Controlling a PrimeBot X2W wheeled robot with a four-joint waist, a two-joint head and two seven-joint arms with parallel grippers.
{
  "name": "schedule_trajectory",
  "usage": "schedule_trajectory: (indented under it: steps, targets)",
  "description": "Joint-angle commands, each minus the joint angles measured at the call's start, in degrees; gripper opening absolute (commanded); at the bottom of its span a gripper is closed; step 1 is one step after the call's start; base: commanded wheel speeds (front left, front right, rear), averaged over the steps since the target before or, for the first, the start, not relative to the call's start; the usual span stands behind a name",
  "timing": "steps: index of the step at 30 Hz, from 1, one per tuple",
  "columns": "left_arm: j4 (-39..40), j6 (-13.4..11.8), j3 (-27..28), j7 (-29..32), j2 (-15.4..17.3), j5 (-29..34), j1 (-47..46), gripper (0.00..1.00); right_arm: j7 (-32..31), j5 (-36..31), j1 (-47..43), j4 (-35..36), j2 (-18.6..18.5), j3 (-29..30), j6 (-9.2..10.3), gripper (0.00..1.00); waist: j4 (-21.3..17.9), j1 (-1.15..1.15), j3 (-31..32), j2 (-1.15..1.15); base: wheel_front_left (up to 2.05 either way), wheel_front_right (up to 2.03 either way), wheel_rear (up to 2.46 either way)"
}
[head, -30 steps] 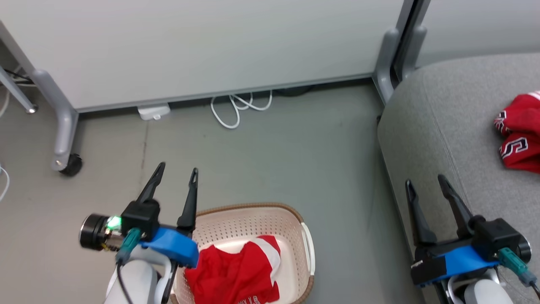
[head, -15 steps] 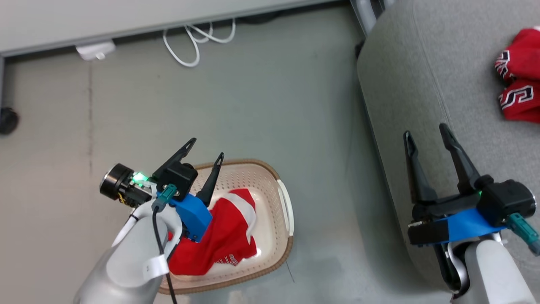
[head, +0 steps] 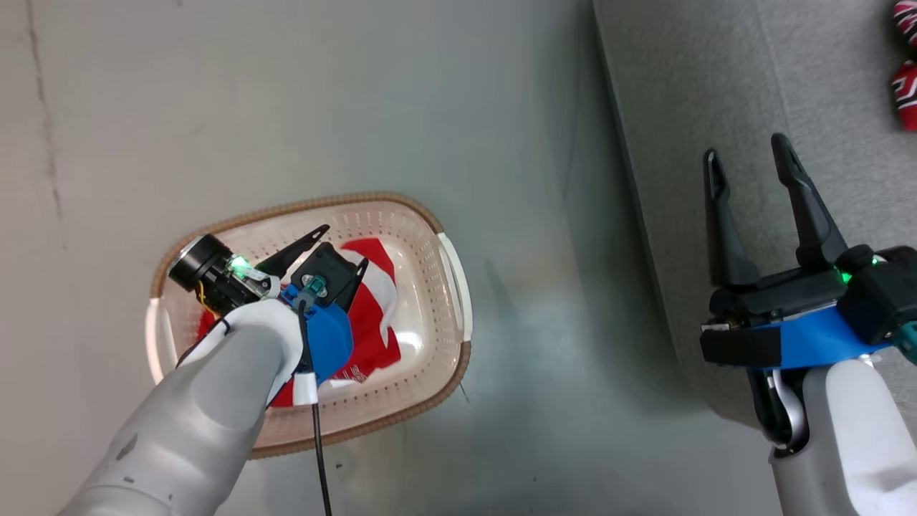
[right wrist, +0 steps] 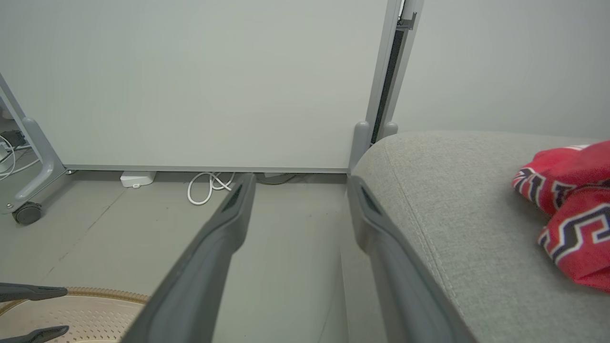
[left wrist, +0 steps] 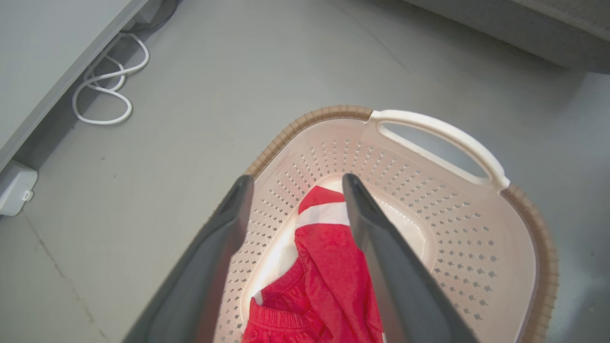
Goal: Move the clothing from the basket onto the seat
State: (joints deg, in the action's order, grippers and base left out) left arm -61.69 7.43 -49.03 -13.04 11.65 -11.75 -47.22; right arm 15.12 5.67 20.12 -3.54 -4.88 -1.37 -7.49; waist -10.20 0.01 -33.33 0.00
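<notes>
- Head view: our left tool (head: 345, 245) hangs over the basket (head: 308, 204), its two fingers spread and gripping nothing.
- Crumpled red clothing (head: 372, 333) lies in the basket bottom, beneath and between that tool's fingers; we see no contact between them.
- Left wrist view: the garment's white-striped end lies just beyond the fingertips, and the basket's handle (left wrist: 438, 136) is further ahead and to the right.
- We see the basket standing on the grey floor (head: 286, 107), well to the left of our right tool (head: 746, 147).
- Our right tool is released too, fingers apart and empty, poised above the left edge of the seat (head: 716, 86).
- Another red piece (right wrist: 572, 209) with black-and-white lettering rests on the seat, ahead and to the right of the right tool, apart from it.
</notes>
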Motion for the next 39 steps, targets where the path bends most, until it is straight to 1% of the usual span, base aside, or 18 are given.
schedule_trajectory:
  steps: [1,5,10,14,18,22,29,39]
  targets:
    - [-0.89,0.02,-1.69,0.39,-0.05,-0.77,-1.9,1.0,0.05,-0.2,1.41,0.65,0.27,0.12,-0.01,1.0,-0.65,-0.01,-3.6,0.0,0.0,0.0,0.0]
    - [-2.94,0.02,-6.89,1.25,-0.16,-3.22,-4.35,1.0,0.05,-0.45,2.65,1.55,0.44,-0.16,-0.01,1.0,-0.91,-0.01,-7.07,0.0,0.0,0.0,0.0]
    - [-5.65,0.02,-12.45,4.54,0.24,-6.02,-6.78,1.0,0.05,-0.65,3.68,2.82,0.5,-0.35,-0.01,1.0,-1.43,-0.01,-11.01,0.0,0.0,0.0,0.0]
    - [-7.24,0.02,-15.62,7.76,0.56,-8.33,-8.32,1.0,0.05,-1.0,4.23,4.06,0.49,-0.23,-0.01,1.0,-1.9,-0.01,-13.88,0.0,0.0,0.0,0.0]
    - [-8.68,0.02,-17.66,11.42,1.43,-10.44,-9.99,1.0,0.05,-1.21,4.84,5.27,0.41,0.08,-0.01,1.0,-2.22,-0.01,-16.72,0.0,0.0,0.0,0.0]
    - [-9.63,0.02,-19.25,14.2,2.35,-11.66,-12.25,1.0,0.05,-1.46,4.72,6.77,0.56,0.25,-0.01,1.0,-2.48,-0.01,-19.84,0.0,0.0,0.0,0.0]
    - [-11.2,0.02,-19.84,18.29,3.54,-13.26,-15.0,1.0,0.05,-1.76,5.02,8.89,0.75,0.32,-0.01,1.0,-2.62,-0.01,-24.27,0.0,0.0,0.0,0.0]
    - [-11.96,-0.18,-19.4,19.9,3.3,-14.86,-14.84,1.0,0.05,-2.13,4.88,10.29,1.02,0.59,-0.01,1.0,-2.12,-0.01,-26.66,0.0,0.0,0.0,0.0]
